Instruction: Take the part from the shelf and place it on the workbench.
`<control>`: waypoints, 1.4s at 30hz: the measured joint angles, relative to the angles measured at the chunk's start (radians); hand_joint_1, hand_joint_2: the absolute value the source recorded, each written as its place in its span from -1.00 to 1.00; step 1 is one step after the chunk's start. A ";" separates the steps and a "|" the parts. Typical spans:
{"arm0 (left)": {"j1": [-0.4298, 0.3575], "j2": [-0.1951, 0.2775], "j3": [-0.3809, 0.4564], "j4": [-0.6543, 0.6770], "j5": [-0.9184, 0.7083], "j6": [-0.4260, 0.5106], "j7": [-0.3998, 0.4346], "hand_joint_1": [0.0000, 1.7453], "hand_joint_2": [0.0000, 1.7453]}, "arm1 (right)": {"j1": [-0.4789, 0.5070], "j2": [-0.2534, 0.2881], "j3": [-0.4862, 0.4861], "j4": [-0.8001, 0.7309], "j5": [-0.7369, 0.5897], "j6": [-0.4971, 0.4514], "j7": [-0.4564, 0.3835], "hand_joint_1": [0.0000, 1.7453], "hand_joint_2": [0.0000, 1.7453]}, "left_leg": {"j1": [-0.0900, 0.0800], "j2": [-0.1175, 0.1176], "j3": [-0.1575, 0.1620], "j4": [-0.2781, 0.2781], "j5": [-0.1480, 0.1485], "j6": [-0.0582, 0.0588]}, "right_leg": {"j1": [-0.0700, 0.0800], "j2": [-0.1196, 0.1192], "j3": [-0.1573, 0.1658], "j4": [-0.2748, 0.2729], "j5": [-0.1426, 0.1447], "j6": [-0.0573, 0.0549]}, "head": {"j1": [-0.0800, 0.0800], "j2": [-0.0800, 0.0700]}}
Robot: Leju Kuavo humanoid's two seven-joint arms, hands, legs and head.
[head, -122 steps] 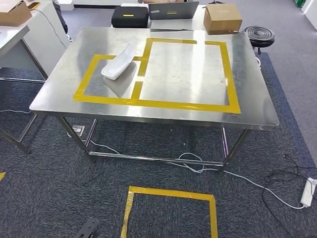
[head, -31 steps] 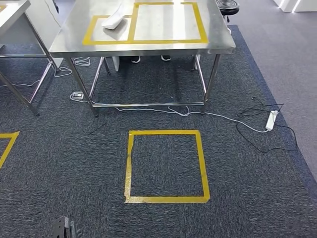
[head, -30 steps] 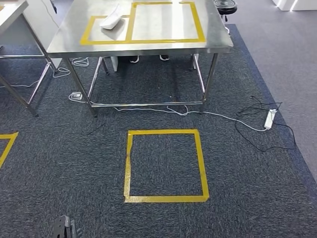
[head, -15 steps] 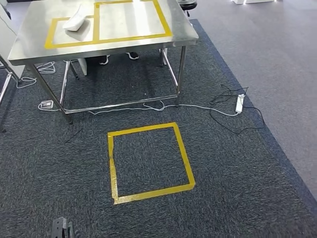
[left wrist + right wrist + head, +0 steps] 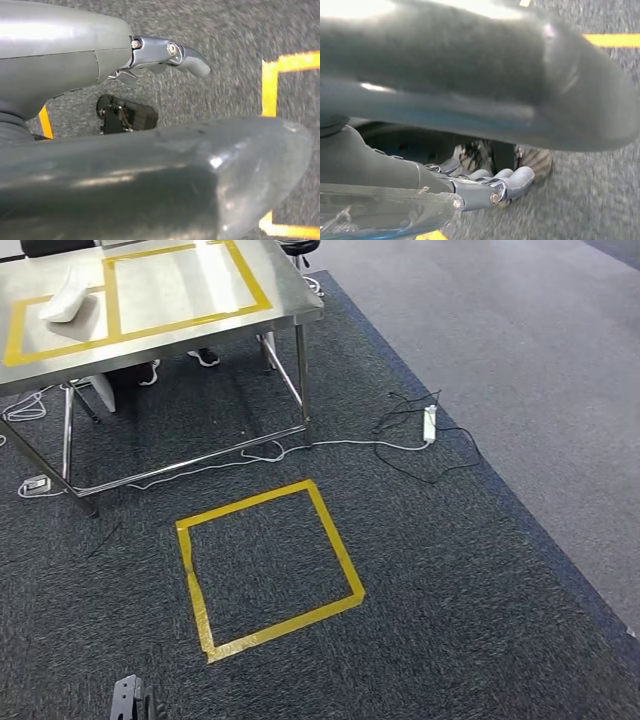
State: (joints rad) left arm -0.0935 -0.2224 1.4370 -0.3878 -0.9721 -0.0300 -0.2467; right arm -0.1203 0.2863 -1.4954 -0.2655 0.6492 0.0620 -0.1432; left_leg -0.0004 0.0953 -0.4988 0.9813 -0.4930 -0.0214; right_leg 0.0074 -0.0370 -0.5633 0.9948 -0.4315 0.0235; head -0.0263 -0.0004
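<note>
The white curved part (image 5: 66, 298) lies on the steel workbench (image 5: 287, 298), inside the smaller yellow-taped rectangle near its left end. The bench stands at the upper left of the head view, some way off across the carpet. My left hand (image 5: 151, 150) hangs over the dark carpet with its fingers (image 5: 188, 57) stretched out and apart from the thick thumb, holding nothing. My right hand (image 5: 471, 100) also hangs low over the carpet, its fingers (image 5: 512, 182) slightly bent and nothing in them.
A yellow tape square (image 5: 249, 502) marks the carpet in front of me. A white power strip (image 5: 430, 422) with tangled black and white cables lies right of the bench legs. A person's shoes (image 5: 204, 357) show under the bench. Lighter grey floor (image 5: 528, 390) stretches off to the right.
The whole view has swung: the camera first drew back from the bench, then turned right, so bench and floor square slid to the left. The part stays on the bench.
</note>
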 joint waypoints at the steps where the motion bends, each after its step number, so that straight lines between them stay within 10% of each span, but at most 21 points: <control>1: 0.000 0.000 -0.001 0.000 0.000 -0.001 0.001 -1.00 -1.00 | -0.001 0.000 0.003 0.000 0.002 -0.005 0.003 -1.00 -1.00 | 0.002 -0.025 -0.014 0.031 -0.024 -0.005 | -0.002 0.011 -0.002 -0.002 0.004 -0.006 | -0.002 0.000; 4: 0.006 0.000 -0.002 0.003 0.001 -0.002 0.003 -1.00 -1.00 | -0.002 0.000 0.006 0.001 -0.010 -0.012 0.011 -1.00 -1.00 | 0.004 -0.082 -0.103 0.217 -0.118 -0.009 | -0.004 0.051 -0.013 -0.003 0.012 -0.016 | -0.007 0.000; 6: 0.008 0.001 -0.002 0.006 0.004 -0.002 0.004 -1.00 -1.00 | 0.000 0.000 0.006 0.001 -0.019 -0.011 0.011 -1.00 -1.00 | 0.005 -0.089 -0.133 0.272 -0.116 -0.009 | -0.004 0.081 -0.016 -0.003 0.016 -0.014 | -0.007 0.000; 9: 0.007 0.002 -0.008 0.008 0.007 -0.002 0.007 -1.00 -1.00 | 0.001 0.000 0.014 0.001 -0.003 -0.016 0.010 -1.00 -1.00 | 0.015 -0.131 -0.067 0.123 -0.015 -0.011 | -0.005 0.126 -0.019 0.001 0.021 -0.003 | -0.007 0.000; 12: 0.007 0.001 -0.017 0.010 0.008 -0.002 0.014 -1.00 -1.00 | 0.000 -0.001 0.039 0.000 0.029 -0.030 0.014 -1.00 -1.00 | 0.025 -0.192 -0.022 0.014 0.012 -0.008 | -0.006 0.164 -0.039 0.013 0.027 0.015 | -0.010 0.000; 14: 0.006 0.002 -0.020 0.012 0.011 -0.005 0.016 -1.00 -1.00 | 0.004 -0.001 0.049 0.000 0.032 -0.036 0.022 -1.00 -1.00 | 0.023 -0.171 -0.024 0.012 0.013 0.005 | -0.010 0.175 -0.052 0.012 0.034 0.028 | -0.011 0.000; 16: 0.005 0.002 -0.021 0.014 0.022 -0.023 0.015 -1.00 -1.00 | 0.007 -0.002 0.053 0.000 0.029 -0.044 0.035 -1.00 -1.00 | 0.022 -0.144 -0.024 0.010 0.018 0.019 | -0.007 0.122 -0.071 0.042 0.014 0.037 | -0.004 0.000; 18: 0.006 0.002 -0.020 0.018 0.035 -0.045 0.013 -1.00 -1.00 | 0.006 -0.002 0.059 0.000 0.027 -0.049 0.047 -1.00 -1.00 | 0.018 -0.114 -0.024 0.009 0.019 0.027 | -0.006 0.056 -0.118 0.147 -0.048 0.045 | 0.004 0.000; 21: 0.011 0.003 -0.020 0.024 0.041 -0.054 0.011 -1.00 -1.00 | 0.007 -0.002 0.068 0.001 0.028 -0.053 0.060 -1.00 -1.00 | 0.015 -0.065 -0.024 0.009 0.017 0.029 | -0.010 0.041 -0.176 0.287 -0.103 0.050 | 0.004 0.000; 26: 0.008 0.003 -0.023 0.029 0.032 -0.040 0.010 -1.00 -1.00 | 0.008 -0.002 0.085 0.001 0.042 -0.069 0.084 -1.00 -1.00 | 0.007 -0.010 -0.013 0.010 0.008 0.014 | -0.006 -0.023 -0.027 0.044 -0.006 0.036 | 0.003 0.000; 29: 0.007 0.004 -0.035 0.029 0.017 -0.033 0.012 -1.00 -1.00 | 0.008 -0.002 0.093 0.002 0.045 -0.074 0.099 -1.00 -1.00 | 0.003 0.014 -0.008 0.005 0.007 -0.002 | 0.000 -0.008 -0.024 0.026 -0.002 0.014 | 0.002 0.000; 32: 0.006 0.004 -0.045 0.030 0.016 -0.033 0.014 -1.00 -1.00 | 0.010 -0.001 0.096 0.002 0.043 -0.073 0.108 -1.00 -1.00 | 0.008 -0.034 -0.032 0.058 -0.035 -0.016 | -0.005 0.025 -0.025 0.015 0.007 -0.005 | -0.002 0.000; 36: 0.013 0.003 -0.046 0.033 0.019 -0.033 0.016 -1.00 -1.00 | 0.010 -0.001 0.101 0.003 0.043 -0.070 0.109 -1.00 -1.00 | 0.008 -0.089 -0.150 0.283 -0.121 -0.017 | -0.005 0.079 -0.028 0.012 0.013 -0.013 | -0.006 0.000; 42: 0.011 0.005 -0.046 0.034 0.026 -0.031 0.017 -1.00 -1.00 | 0.010 -0.001 0.118 0.003 0.052 -0.080 0.121 -1.00 -1.00 | 0.013 -0.166 -0.052 0.033 0.029 -0.004 | -0.004 0.161 -0.035 0.019 0.020 0.004 | -0.005 0.000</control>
State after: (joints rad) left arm -0.0820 -0.2176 1.3911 -0.3542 -0.9457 -0.0612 -0.2299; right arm -0.1100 0.2850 -1.3775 -0.2627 0.7013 -0.0183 -0.0222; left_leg 0.0126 -0.0703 -0.5504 1.0144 -0.4639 -0.0254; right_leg 0.0034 0.1241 -0.5983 1.0137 -0.4120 0.0273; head -0.0318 -0.0004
